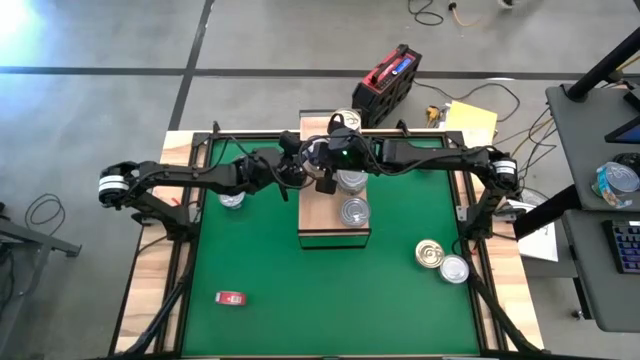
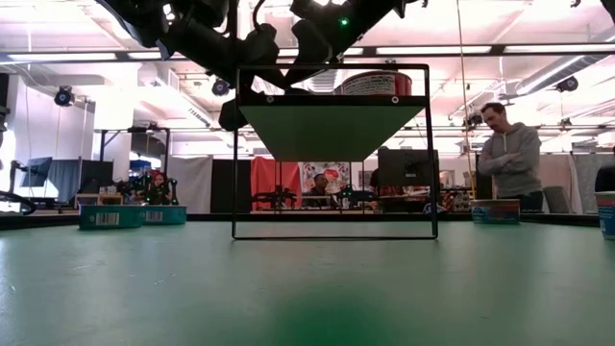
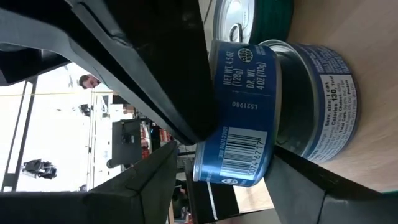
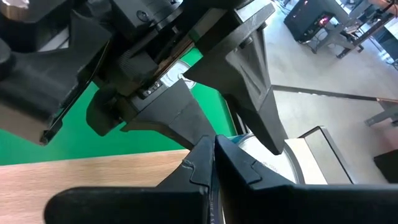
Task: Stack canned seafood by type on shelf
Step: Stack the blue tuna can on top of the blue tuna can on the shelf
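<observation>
While the left hand [image 1: 304,152] grips a blue-labelled tuna tin [image 3: 239,112] by its top and bottom, setting it on top of a matching tin [image 3: 317,106] on the light-wood shelf [image 1: 322,225], the right hand [image 1: 336,145] hovers just beside it above the shelf, fingers pressed together and empty. Stacking by type looks mid-placement: two silver-lidded tins [image 1: 355,210] sit on the shelf, a gold-lidded tin [image 1: 430,254] and a silver one [image 1: 455,269] wait on the green mat [image 1: 300,300] to the shelf's right. Next, I'd judge, square the held tin on its mate, then release.
</observation>
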`<state>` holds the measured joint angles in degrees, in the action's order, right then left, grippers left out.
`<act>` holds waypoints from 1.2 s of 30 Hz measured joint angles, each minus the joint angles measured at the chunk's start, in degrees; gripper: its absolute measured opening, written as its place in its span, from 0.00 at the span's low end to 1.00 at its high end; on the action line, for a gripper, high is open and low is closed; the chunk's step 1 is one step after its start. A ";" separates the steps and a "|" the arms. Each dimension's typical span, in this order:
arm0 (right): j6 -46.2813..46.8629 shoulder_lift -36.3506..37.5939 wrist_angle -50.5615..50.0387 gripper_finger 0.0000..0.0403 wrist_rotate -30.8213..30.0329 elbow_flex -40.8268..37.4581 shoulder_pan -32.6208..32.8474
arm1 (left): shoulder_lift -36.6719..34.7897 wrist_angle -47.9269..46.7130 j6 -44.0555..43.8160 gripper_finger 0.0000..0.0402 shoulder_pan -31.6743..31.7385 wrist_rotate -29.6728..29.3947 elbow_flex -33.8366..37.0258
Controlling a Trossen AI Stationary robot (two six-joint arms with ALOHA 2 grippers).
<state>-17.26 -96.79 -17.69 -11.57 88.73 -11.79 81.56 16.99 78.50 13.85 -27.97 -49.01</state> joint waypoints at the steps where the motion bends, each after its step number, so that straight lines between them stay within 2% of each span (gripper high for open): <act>1: 0.06 0.00 -0.02 0.02 0.00 0.00 0.02 | 0.00 0.00 0.00 0.52 0.00 0.00 0.00; 9: 0.33 -0.02 -0.47 0.02 0.00 -0.10 0.02 | 0.00 0.04 -0.02 0.52 -0.02 -3.61 0.00; 16: 0.86 -0.05 -0.48 0.02 0.01 -0.20 0.01 | 0.00 -0.11 -1.48 0.52 -0.08 -1.52 0.00; 36: 0.75 -1.38 -0.87 0.02 -0.46 -0.22 -0.27 | 0.00 -0.66 -2.60 0.52 -0.17 -1.53 0.00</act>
<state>-16.51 -98.17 -18.57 -12.03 88.51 -12.05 81.56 16.33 75.90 13.67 -29.50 -49.01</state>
